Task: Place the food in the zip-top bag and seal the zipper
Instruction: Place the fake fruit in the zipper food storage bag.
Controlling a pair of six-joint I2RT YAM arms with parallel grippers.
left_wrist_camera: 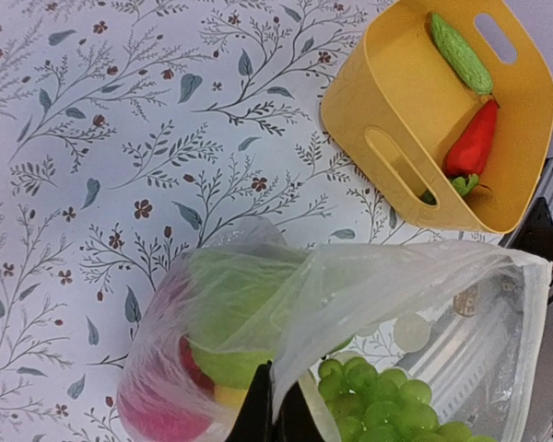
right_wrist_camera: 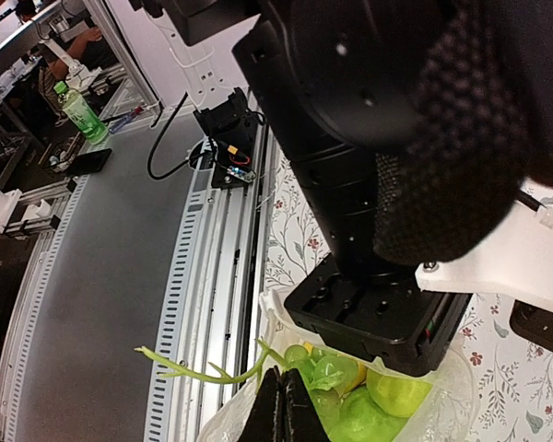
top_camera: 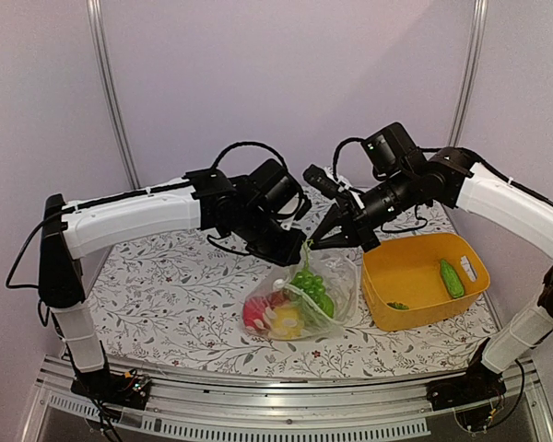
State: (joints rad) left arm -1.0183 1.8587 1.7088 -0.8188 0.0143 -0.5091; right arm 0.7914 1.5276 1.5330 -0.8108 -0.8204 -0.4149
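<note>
While the left claw (left_wrist_camera: 275, 410) clenches the bag (left_wrist_camera: 396, 281) rim and the right claw holds the grapes' stem, the slick film may slip free, collapsing the mouth and spilling grapes (left_wrist_camera: 387, 405).

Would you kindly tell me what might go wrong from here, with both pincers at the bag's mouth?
1. The cucumber and red carrot lie in the yellow tub; sealing now would leave them out.
2. A green stem pokes out from the shut right pincer and might get trapped when the mouth is pressed shut.
3. The left pincer pinches only a thin fold of the zip-top bag; the grapes could pull it free.
</note>
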